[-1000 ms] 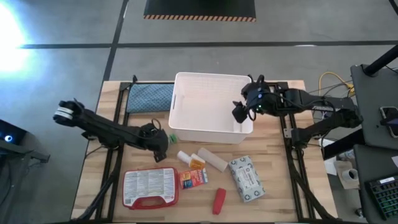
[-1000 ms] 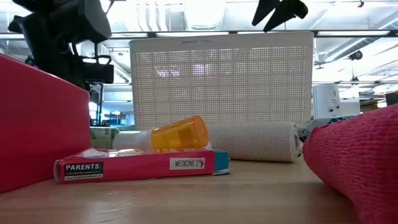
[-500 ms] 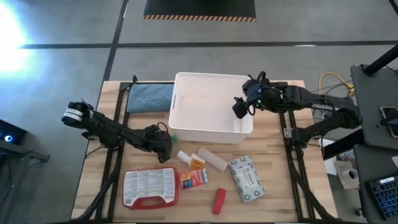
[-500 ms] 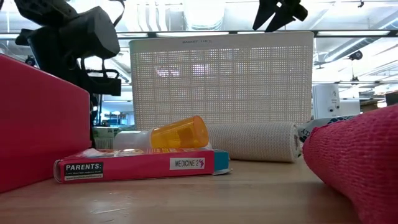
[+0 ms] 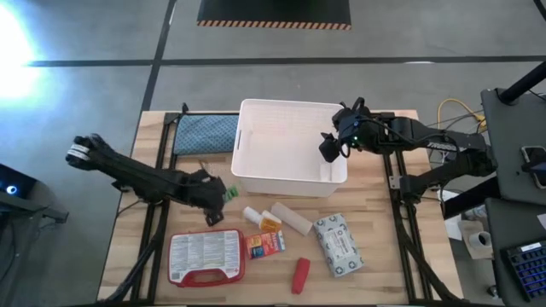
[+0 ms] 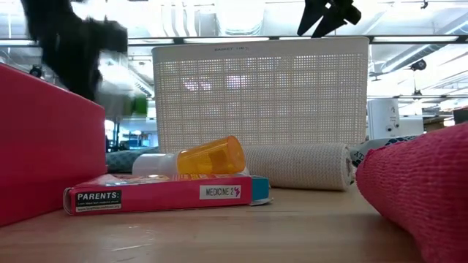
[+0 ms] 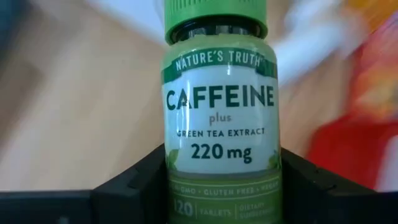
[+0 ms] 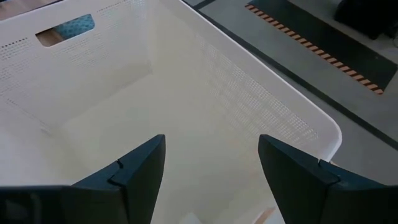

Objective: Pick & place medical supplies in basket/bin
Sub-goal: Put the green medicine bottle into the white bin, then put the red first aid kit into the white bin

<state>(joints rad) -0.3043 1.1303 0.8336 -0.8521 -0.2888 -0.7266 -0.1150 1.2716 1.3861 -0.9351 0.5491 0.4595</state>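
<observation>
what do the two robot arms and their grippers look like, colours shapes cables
Both arms are slim, dark, jointed links. The left arm has a pale grey ringed joint at its outer end and a bulky black wrist. The right arm carries small green lights near its wrist, with thin black cables along it. The right gripper has two flat, dark wedge-shaped fingers with angled inner edges; the left gripper has matching black matte fingers.

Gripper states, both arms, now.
Left gripper: shut on the green bottle.
Right gripper: open, empty, over the bin.
</observation>
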